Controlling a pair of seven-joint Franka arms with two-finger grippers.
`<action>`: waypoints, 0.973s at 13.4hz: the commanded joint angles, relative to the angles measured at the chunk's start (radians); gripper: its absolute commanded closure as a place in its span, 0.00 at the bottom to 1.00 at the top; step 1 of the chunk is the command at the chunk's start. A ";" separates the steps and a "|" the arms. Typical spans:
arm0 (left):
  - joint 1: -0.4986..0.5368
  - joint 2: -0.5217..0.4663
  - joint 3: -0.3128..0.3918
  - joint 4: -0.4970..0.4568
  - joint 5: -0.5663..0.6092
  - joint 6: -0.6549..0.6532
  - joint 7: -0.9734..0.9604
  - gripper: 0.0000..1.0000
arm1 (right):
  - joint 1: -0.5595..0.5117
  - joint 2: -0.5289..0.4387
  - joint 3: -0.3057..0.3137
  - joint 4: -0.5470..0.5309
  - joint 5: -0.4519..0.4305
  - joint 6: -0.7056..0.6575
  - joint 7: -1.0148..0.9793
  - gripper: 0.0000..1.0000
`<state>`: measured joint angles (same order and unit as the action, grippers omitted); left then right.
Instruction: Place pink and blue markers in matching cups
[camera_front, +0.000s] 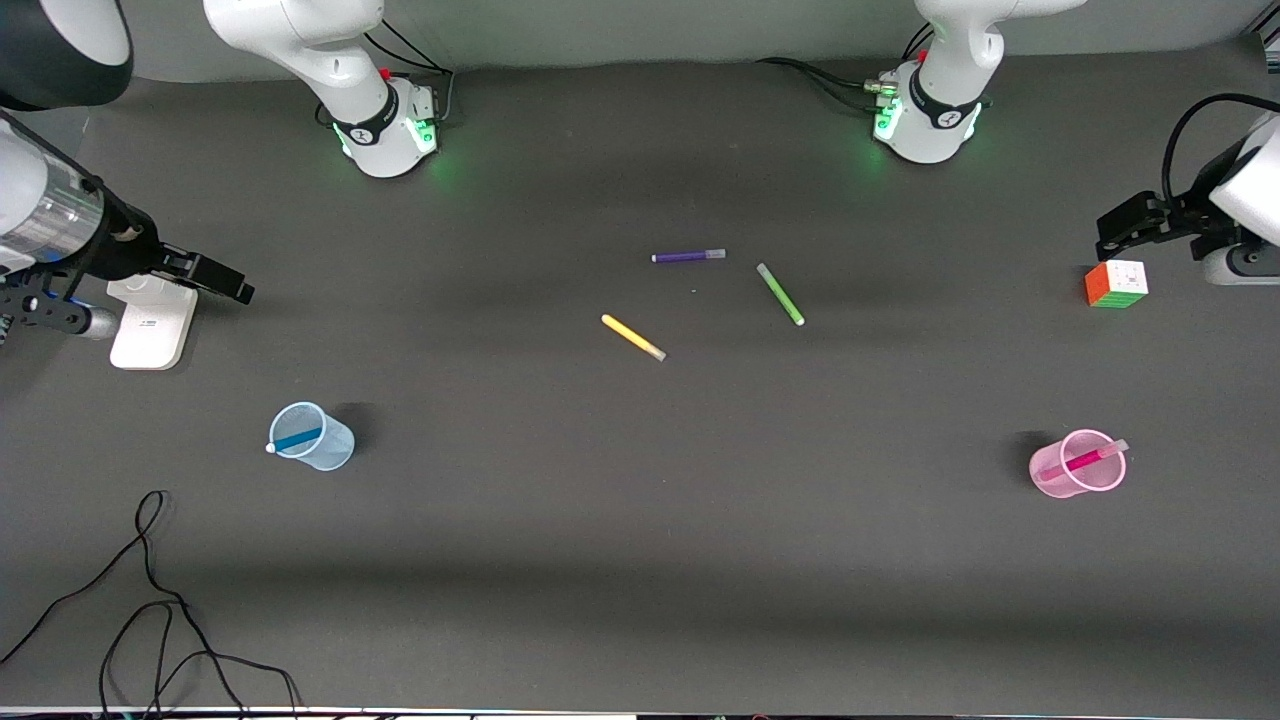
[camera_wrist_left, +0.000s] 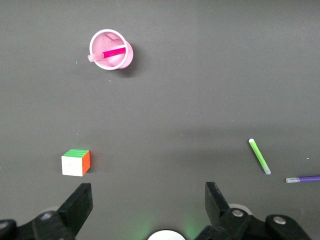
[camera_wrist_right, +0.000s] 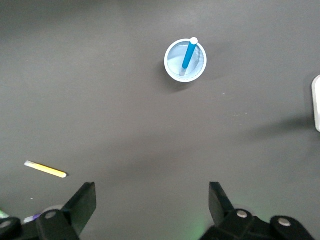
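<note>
Blue marker (camera_front: 297, 439) leans in blue cup (camera_front: 322, 445), pink marker (camera_front: 1085, 460) in pink cup (camera_front: 1085, 478). Left end effector (camera_wrist_left: 147, 202) and right end effector (camera_wrist_right: 152, 202) both spread, empty, clear of cups. Risk: light cups tip under leaning markers, blue toward 8 o'clock.

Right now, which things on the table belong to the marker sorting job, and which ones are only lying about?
Belong to the job:
- pink marker, standing in the pink cup
- blue marker, standing in the blue cup

Only lying about:
- purple marker
- green marker
- yellow marker
- puzzle cube
- white block

Both the left gripper and the right gripper are open and empty.
</note>
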<state>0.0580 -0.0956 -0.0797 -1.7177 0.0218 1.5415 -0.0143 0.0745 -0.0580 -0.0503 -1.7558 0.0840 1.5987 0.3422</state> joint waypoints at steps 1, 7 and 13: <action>-0.007 -0.036 0.001 -0.036 -0.003 0.012 -0.030 0.00 | -0.044 -0.011 0.053 -0.017 0.013 0.049 -0.025 0.00; -0.004 -0.033 0.005 -0.020 0.009 -0.006 -0.021 0.00 | -0.051 -0.057 0.069 -0.021 -0.041 0.041 -0.175 0.00; -0.010 -0.021 0.002 0.003 0.013 -0.006 -0.024 0.00 | -0.053 -0.051 0.067 -0.004 -0.041 0.010 -0.172 0.00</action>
<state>0.0579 -0.1051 -0.0778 -1.7197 0.0246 1.5411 -0.0227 0.0305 -0.0976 0.0080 -1.7589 0.0559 1.6255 0.1950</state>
